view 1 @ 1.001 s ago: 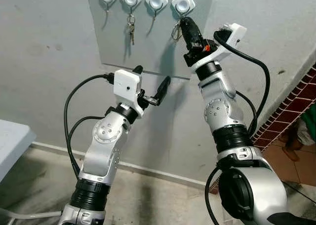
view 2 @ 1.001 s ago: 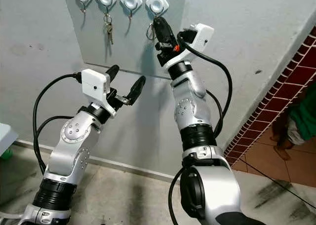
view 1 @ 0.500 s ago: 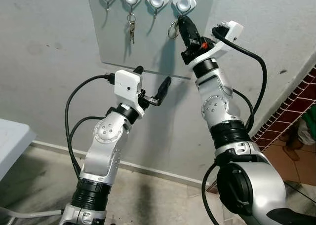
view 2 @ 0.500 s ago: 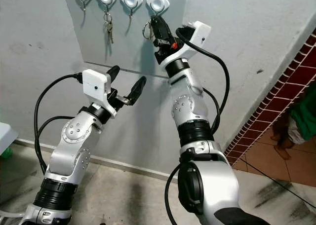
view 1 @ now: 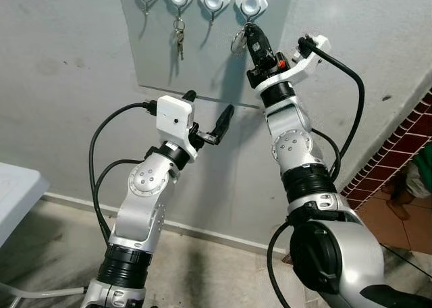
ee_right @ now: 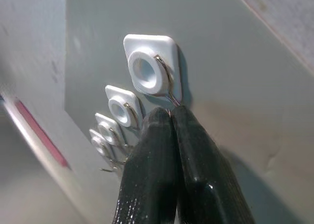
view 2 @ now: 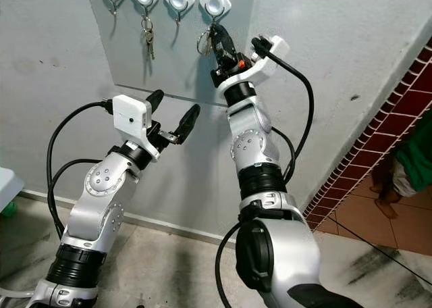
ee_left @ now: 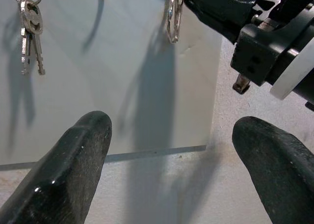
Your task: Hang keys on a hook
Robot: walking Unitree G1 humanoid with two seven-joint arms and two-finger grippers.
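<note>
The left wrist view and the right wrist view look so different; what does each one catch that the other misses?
Left wrist view alone: the left end effector, its fingers spread wide, and a bunch of keys hanging on the panel.

Right wrist view alone: the row of four white hooks seen close, with the right end effector's closed fingertips just under the nearest hook.

Both: the grey panel on the wall and the right end effector reaching up to it.

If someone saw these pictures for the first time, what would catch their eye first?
The right gripper, raised to the rightmost hook on the grey board, pinches a key ring just below it. Keys hang from the second hook, and the left gripper waits open lower down.
</note>
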